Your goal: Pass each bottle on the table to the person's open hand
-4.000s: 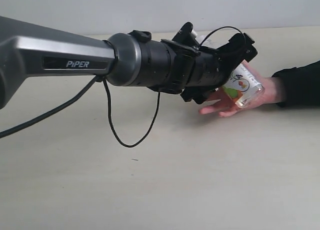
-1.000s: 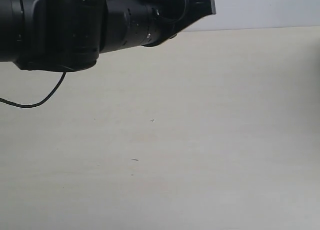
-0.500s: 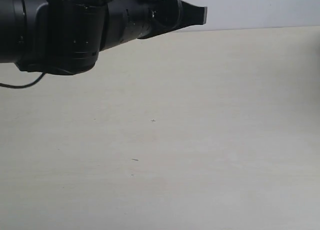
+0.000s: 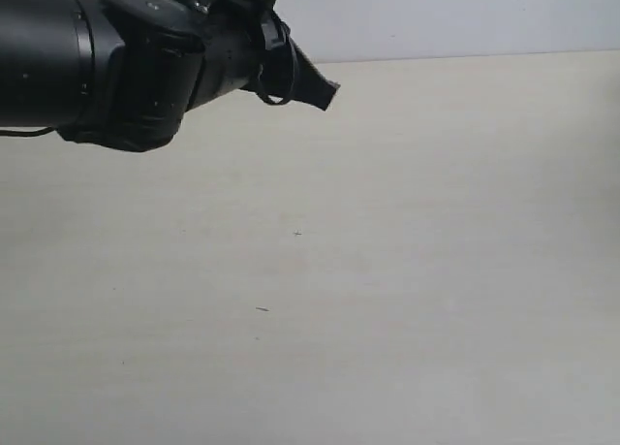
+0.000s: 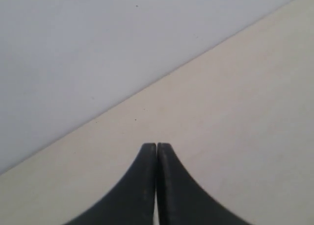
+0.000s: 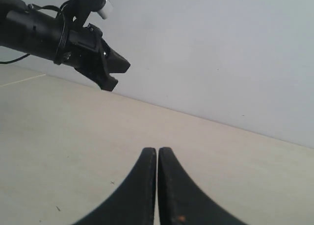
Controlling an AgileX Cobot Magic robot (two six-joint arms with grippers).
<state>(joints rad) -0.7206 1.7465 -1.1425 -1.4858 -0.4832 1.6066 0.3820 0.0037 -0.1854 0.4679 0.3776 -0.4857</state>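
Left end effector (image 5: 156,146) closed; apparently empty

The left arm (image 4: 58,67) reaches in from the left edge at the far side of the scene, its thick black forearm held roughly level in the air. A loop of black cable (image 4: 278,77) hangs around its wrist (image 4: 223,47). The left gripper (image 4: 318,86) points right and slightly downward, ending in one narrow dark tip. Seen from its own camera, its two fingers (image 5: 140,186) lie pressed together along their inner faces, with nothing between them. The right gripper (image 6: 157,151) is likewise closed and empty, its curved black fingers touching at the tips
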